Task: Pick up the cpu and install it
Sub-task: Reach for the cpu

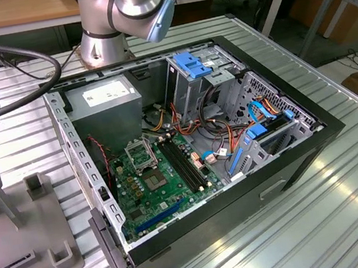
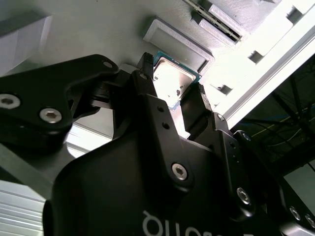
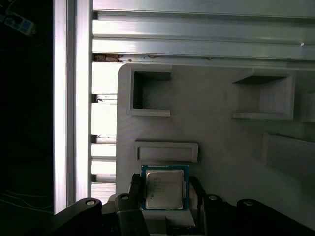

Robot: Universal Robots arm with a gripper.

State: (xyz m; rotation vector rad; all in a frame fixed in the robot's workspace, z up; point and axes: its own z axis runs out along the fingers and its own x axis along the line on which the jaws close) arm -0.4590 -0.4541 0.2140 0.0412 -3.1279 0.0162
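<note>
Exterior view high, wrist views share cpu (image 3: 165, 190) (image 2: 172, 81)

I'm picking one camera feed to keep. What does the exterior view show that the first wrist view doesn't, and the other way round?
Exterior view: the open computer case, its green motherboard and the arm. First wrist view: the cpu gripped between the hand's fingers. Both: the grey fixture plate on the slatted metal table.

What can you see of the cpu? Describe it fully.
The cpu is a small flat square chip: a silver-grey metal top with faint print, edged by a green board. It sits between the black fingers of the gripper, which close on two opposite edges, over a grey tray. Whether it touches the tray cannot be told.
</note>
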